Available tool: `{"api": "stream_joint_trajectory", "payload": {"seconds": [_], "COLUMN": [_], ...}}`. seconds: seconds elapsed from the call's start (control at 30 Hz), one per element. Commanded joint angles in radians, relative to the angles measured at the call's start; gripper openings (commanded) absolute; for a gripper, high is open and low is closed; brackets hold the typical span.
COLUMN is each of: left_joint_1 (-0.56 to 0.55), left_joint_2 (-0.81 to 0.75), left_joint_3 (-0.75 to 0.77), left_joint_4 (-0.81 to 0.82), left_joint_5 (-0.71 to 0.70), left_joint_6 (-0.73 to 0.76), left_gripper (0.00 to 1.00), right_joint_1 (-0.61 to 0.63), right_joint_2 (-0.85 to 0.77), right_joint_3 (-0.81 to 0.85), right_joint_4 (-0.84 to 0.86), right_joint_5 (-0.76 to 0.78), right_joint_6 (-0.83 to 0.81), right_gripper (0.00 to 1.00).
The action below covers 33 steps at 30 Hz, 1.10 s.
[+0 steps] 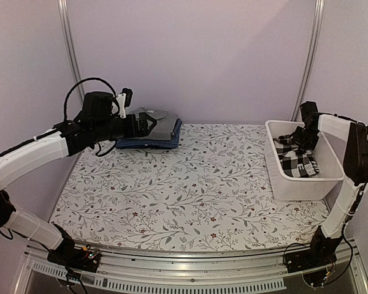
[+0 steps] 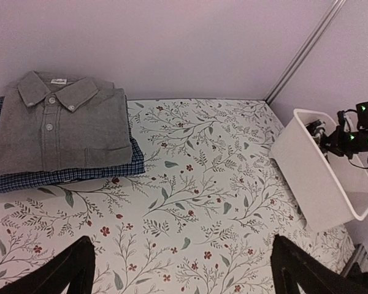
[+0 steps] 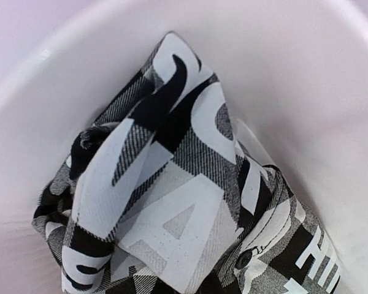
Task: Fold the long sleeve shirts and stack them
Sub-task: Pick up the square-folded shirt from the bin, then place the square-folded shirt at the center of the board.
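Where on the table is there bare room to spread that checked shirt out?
The middle and near part of the table, between the white basket and the folded stack, is bare. Crowded: the far left corner, grey shirt on blue shirt with the left gripper close by, and the right edge, where the basket holds the checked shirt.

Black-and-white checked shirt (image 3: 172, 202) bunched inside white basket (image 3: 306, 79), cloth peaked toward camera.

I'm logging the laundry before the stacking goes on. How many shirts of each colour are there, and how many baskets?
grey shirt: 1
blue patterned shirt: 1
black-and-white checked shirt: 1
white basket: 1
Total: 4
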Motion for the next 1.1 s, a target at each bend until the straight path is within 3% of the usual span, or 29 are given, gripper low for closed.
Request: {"api": "stream_joint_trajectory", "payload": {"seconds": [0.0,0.27,0.5,0.63,0.77,0.83,1.07], "left_joint_1": [0.012,0.015,0.016,0.017,0.019,0.02,0.03], "left_joint_2": [0.008,-0.011,-0.038,-0.048,-0.052,-0.055,-0.045], "left_joint_3": [0.042,0.085,0.097,0.098,0.096,0.089,0.029], "left_joint_4": [-0.005,-0.019,-0.021,-0.021,-0.034,-0.042,-0.041], "left_joint_5": [0.003,0.003,-0.014,-0.024,-0.036,-0.043,-0.02], "left_joint_6": [0.011,0.031,0.035,0.03,0.025,0.025,0.018], "left_gripper": [1.0,1.0,1.0,1.0,1.0,1.0,1.0], "right_joint_1": [0.086,0.376,0.678,0.77,0.815,0.827,0.83], "right_joint_2": [-0.167,-0.272,-0.254,-0.215,-0.194,-0.194,-0.227], "right_joint_3": [0.115,0.343,0.524,0.535,0.398,0.31,0.032], "right_joint_4": [-0.039,-0.025,0.113,0.157,0.209,0.244,0.269], "right_joint_5": [0.142,0.38,0.47,0.297,0.045,-0.036,-0.069], "right_joint_6": [-0.034,-0.119,-0.36,-0.395,-0.362,-0.33,-0.232], "right_gripper": [0.0,0.0,0.0,0.0,0.07,0.14,0.67]}}
